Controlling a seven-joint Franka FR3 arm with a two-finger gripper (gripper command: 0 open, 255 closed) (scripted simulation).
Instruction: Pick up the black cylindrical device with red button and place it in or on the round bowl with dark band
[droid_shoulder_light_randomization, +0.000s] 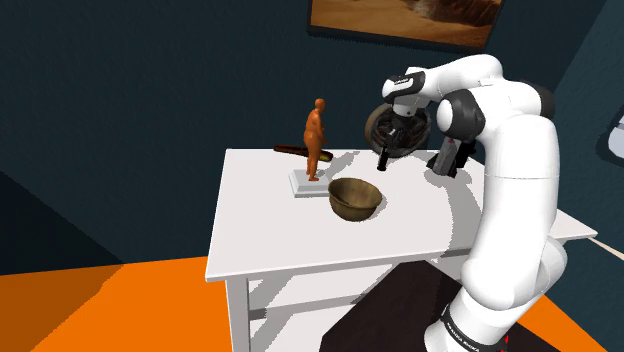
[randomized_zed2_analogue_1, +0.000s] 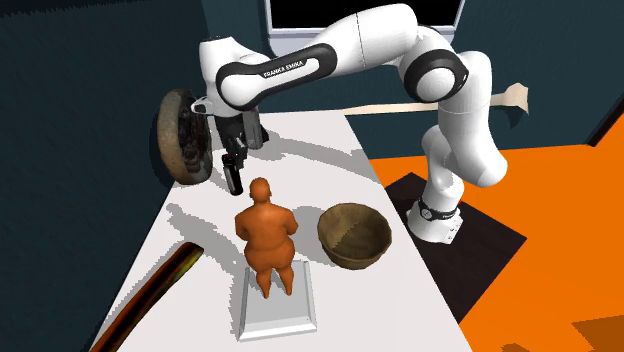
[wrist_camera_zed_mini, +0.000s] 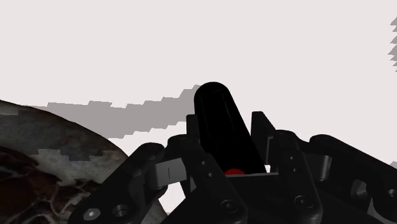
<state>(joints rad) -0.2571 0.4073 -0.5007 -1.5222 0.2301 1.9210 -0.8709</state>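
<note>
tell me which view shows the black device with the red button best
The wrist view: the black device stands large, clasped in the gripper, its red button showing. The shoulder view gives just a small dark shape under the gripper; the second exterior view shows its upright black body from the side.

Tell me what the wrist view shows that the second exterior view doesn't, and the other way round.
Wrist view: the red button on the black device, clasped between the fingers of the gripper. Second exterior view: the brown bowl, the orange figurine on its grey base, a dark stick at the table edge, and the white arm. Both: the device in the gripper over the white table, beside a dark mottled disc.
</note>
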